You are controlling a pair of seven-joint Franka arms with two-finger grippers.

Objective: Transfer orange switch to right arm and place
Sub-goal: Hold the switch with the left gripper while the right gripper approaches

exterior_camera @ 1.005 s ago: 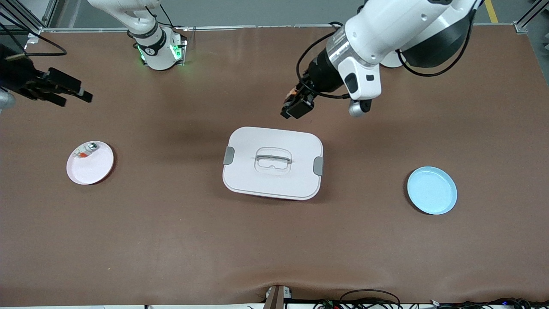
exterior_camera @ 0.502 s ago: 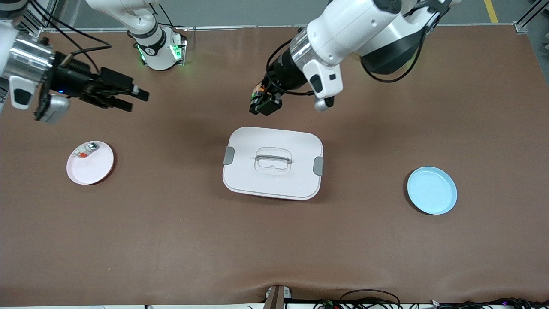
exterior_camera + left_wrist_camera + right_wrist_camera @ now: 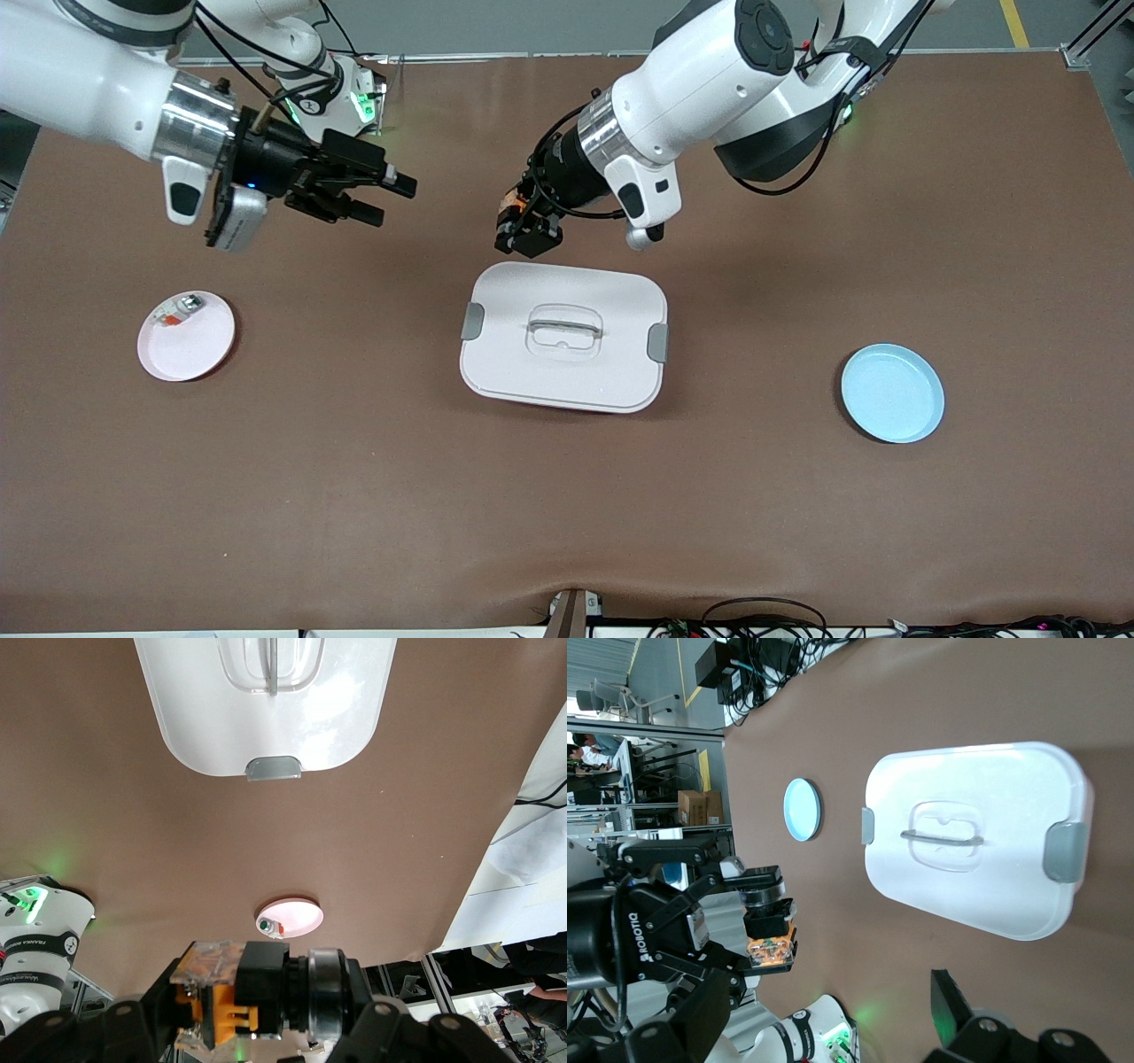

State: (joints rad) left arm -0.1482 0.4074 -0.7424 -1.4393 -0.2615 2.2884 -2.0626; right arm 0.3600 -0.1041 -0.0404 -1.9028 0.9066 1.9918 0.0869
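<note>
Closest to us we see our left gripper (image 3: 526, 232), hanging in the air high above the table's brown surface (image 3: 354, 461), right off the edge of the white lidded box (image 3: 563, 337) that faces the arm bases. Its fingers are pressed together on the orange switch (image 3: 508, 204), which sits pinched between them; in the left wrist view the orange and black body of the switch (image 3: 232, 992) fills the gap between the pads. From the right wrist view we also see the same gripper holding the part (image 3: 769, 950), with the box (image 3: 974, 837) lying a little way off.

Directly below and just past the left gripper lies the box, its lid shut, a grey latch at each end and a recessed handle in the middle.

Toward the right arm's end of the table our right gripper (image 3: 390, 197) hovers over bare tabletop, level with the left one and well apart from it, its two fingers spread wide and pointing at the switch. It holds nothing.

Farther out from the right gripper, and nearer to the camera, sits the pink plate (image 3: 186, 336) with a small silvery and orange-red part (image 3: 177, 312) on it. Farthest from both grippers, at the left arm's end, rests the blue plate (image 3: 892, 393).
</note>
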